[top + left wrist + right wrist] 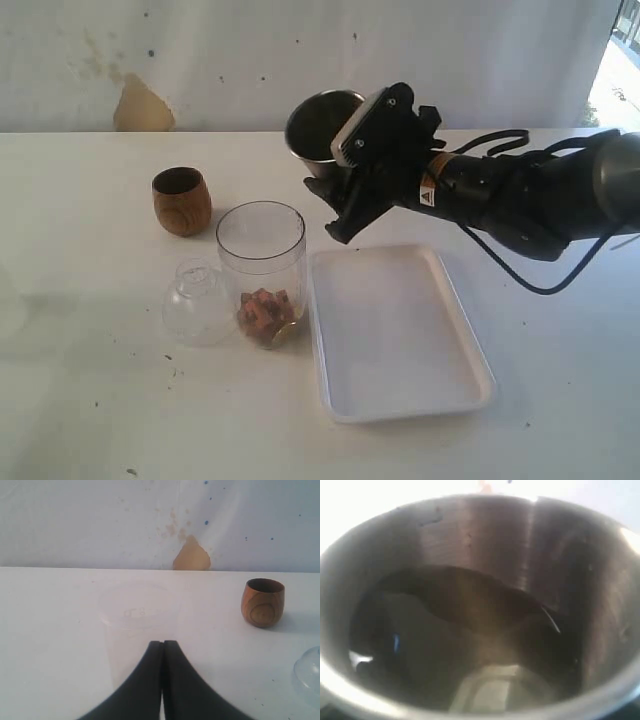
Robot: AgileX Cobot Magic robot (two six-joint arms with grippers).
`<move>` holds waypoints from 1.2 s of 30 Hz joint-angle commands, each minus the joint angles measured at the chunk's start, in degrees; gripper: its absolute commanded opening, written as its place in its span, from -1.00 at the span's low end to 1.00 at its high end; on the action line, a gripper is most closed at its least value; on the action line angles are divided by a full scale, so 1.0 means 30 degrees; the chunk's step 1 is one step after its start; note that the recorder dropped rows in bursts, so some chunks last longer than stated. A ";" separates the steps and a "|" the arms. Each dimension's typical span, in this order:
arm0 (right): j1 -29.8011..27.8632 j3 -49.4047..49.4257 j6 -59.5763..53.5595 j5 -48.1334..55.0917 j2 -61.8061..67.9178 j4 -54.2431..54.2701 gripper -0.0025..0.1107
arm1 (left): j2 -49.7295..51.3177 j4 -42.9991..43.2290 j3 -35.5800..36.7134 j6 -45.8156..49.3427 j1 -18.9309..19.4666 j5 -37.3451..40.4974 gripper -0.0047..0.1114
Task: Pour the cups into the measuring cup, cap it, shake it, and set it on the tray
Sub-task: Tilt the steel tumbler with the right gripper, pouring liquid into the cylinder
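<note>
The measuring cup (261,262) stands open about mid-table, just beside the tray (400,400) — brown bits inside. The right gripper's (326,210) jaws clasp the steel tumbler (318,128) roughly over the mouth; tipped there, it would likely pour into the measuring cup. The left gripper's (163,647) jaws are closed and empty — nothing steadies the cup.
</note>
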 commanded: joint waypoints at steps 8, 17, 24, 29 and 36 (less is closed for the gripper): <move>-0.0004 -0.0279 -0.2243 -0.0977 -0.0255 -0.1267 -0.96 | -0.0087 -0.0012 0.0076 -0.0020 0.0010 -0.0190 -0.92; -0.0004 -0.0279 -0.4103 -0.0977 -0.0255 -0.1267 -0.96 | -0.0087 -0.0012 0.0076 -0.0020 0.0010 -0.0190 -0.92; -0.0004 -0.0279 -0.5621 -0.0977 -0.0255 -0.1267 -0.96 | -0.0087 -0.0012 0.0076 -0.0020 0.0010 -0.0190 -0.92; -0.0004 -0.0279 -0.6784 -0.0977 -0.0255 -0.1267 -0.96 | -0.0087 -0.0012 0.0076 -0.0020 0.0010 -0.0190 -0.92; -0.0004 -0.0279 -0.7934 -0.0977 -0.0255 -0.1267 -0.96 | -0.0087 -0.0012 0.0076 -0.0020 0.0010 -0.0190 -0.92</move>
